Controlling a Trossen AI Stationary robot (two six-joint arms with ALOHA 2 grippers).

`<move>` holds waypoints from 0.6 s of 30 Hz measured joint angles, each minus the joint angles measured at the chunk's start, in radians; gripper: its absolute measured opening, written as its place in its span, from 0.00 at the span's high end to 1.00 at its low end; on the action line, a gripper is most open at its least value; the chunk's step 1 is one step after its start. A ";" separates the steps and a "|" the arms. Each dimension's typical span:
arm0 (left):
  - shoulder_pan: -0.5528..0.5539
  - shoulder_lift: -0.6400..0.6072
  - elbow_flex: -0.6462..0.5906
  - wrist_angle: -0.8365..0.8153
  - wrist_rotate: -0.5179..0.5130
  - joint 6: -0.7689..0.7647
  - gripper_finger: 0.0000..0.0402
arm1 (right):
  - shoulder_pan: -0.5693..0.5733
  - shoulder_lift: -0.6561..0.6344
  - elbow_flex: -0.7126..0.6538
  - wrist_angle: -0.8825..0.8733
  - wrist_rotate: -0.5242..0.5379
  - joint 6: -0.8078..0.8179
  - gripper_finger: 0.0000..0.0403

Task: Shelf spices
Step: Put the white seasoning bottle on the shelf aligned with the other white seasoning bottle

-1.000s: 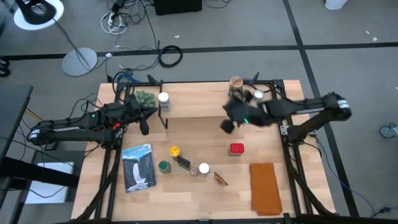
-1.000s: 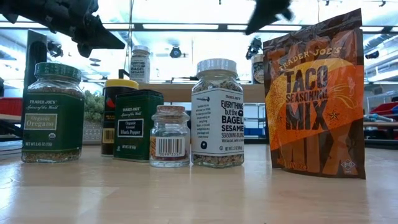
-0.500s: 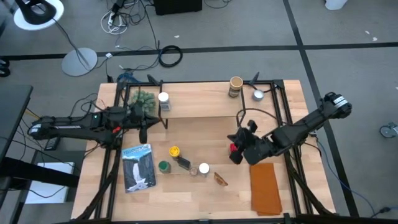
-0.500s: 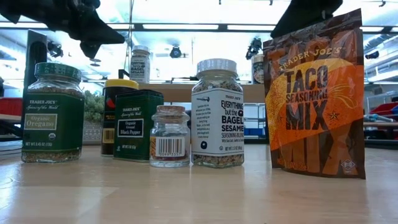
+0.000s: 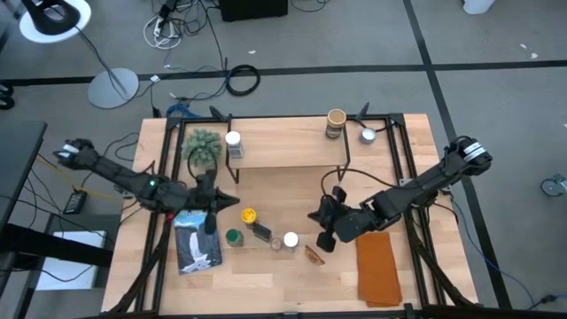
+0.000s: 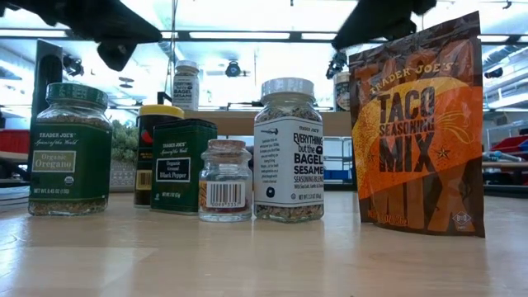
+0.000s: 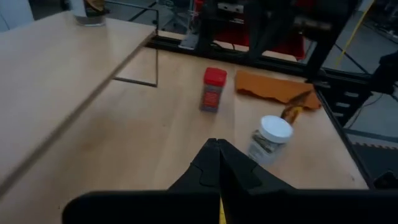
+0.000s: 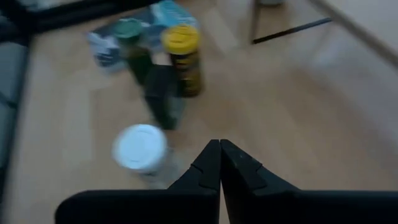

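Note:
Both grippers hover shut and empty over the table's near half. My left gripper (image 5: pixel 227 203) (image 7: pixel 218 148) points right, next to the yellow-lidded jar (image 5: pixel 249 215). My right gripper (image 5: pixel 316 218) (image 8: pixel 219 148) points left toward the white-lidded jar (image 5: pixel 290 240) (image 8: pixel 140 148). The green-lidded jar (image 5: pixel 232 237), black box (image 5: pixel 261 232) and a small jar (image 5: pixel 275 243) stand between them on their bases. The red tin (image 7: pixel 213 89) shows in the left wrist view. The wooden shelf (image 5: pixel 283 146) bears a white-lidded jar (image 5: pixel 233 142) and the tan cylinder (image 5: pixel 336 122).
A fuzzy green plant ball (image 5: pixel 204 142) and a silver cup (image 5: pixel 368 135) sit beside the shelf. A blue booklet (image 5: pixel 197 237) lies near the left edge, an orange cloth (image 5: pixel 378 266) at the near right, and a seasoning bag (image 6: pixel 421 132) by the near edge.
My right gripper has come away from the shelf and swept toward the near edge, past the red tin, and now hangs beside the white-lidded jar. My left gripper has moved from the plant ball toward the near edge and right, and now stands by the yellow-lidded jar.

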 joint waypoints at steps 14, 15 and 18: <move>-0.297 0.034 0.000 0.079 -0.255 -0.060 1.00 | -0.019 0.239 0.387 -0.046 -0.078 -0.401 0.97; -0.310 0.034 0.000 0.079 -0.263 -0.060 1.00 | -0.027 0.267 0.431 -0.074 -0.083 -0.427 0.96; -0.341 0.035 0.000 0.078 -0.287 -0.063 1.00 | -0.053 0.360 0.573 -0.227 -0.094 -0.460 0.90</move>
